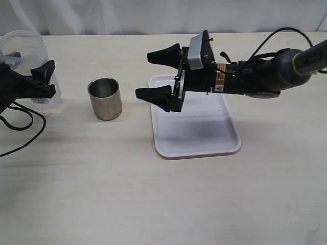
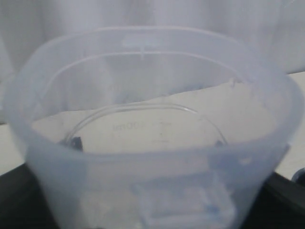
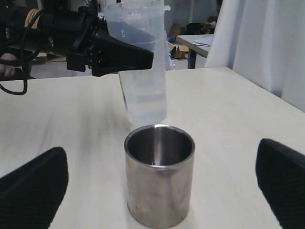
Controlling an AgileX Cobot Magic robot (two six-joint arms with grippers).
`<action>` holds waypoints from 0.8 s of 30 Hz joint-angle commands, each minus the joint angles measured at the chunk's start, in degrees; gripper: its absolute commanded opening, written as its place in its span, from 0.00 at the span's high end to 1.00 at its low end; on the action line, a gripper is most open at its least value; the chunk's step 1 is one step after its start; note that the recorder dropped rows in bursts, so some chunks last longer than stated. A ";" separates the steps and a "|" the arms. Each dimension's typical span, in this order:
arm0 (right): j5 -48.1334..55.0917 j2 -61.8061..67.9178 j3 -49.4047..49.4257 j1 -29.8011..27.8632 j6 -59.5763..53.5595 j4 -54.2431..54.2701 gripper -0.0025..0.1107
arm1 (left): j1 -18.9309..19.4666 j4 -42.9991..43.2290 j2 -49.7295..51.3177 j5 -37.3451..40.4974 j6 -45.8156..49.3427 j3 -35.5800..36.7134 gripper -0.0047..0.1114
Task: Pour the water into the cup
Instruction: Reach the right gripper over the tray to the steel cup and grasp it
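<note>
Clear container (image 2: 152, 191), base print unreadable, nr cup (image 1: 105, 98)

No txt I can actually read. Small warning-triangle sticker (image 1: 218, 88) sits on the right arm (image 1: 255, 76) near the wrist, too tiny for any wording. Faint embossed lettering on the base of the clear container (image 2: 143, 126) is blurred, illegible from my end.
</note>
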 commanded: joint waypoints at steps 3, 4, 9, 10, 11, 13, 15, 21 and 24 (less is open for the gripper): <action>3.01 6.19 -6.32 4.11 3.12 0.33 0.02 | -0.08 -0.24 0.02 -2.40 0.00 -0.50 0.96; 3.34 6.78 -7.15 4.63 4.02 0.39 0.02 | -0.08 -0.24 0.02 -2.40 0.00 -0.50 0.96; 9.64 9.20 -10.81 7.17 5.95 2.12 0.02 | -0.08 -0.24 0.02 -2.40 0.00 -0.50 0.96; 11.41 9.50 -11.54 7.68 6.28 2.13 0.02 | -0.08 -0.24 0.02 -2.40 0.00 -0.50 0.96; 12.52 9.76 -12.11 8.08 6.67 2.13 0.02 | -0.08 -0.24 0.02 -2.40 0.00 -0.50 0.96; 14.10 10.11 -13.25 9.04 7.11 2.29 0.02 | -0.08 -0.24 0.02 -2.40 0.00 -0.50 0.96; 15.05 10.54 -13.86 9.62 7.11 3.38 0.02 | -0.08 -0.24 0.02 -2.40 0.00 -0.50 0.96; 15.28 13.52 -16.65 10.04 7.35 5.82 0.02 | -0.08 -0.24 0.02 -2.40 0.00 -0.50 0.96; 15.10 14.87 -17.77 10.79 7.48 6.01 0.02 | -0.08 -0.24 0.02 -2.40 0.00 -0.50 0.96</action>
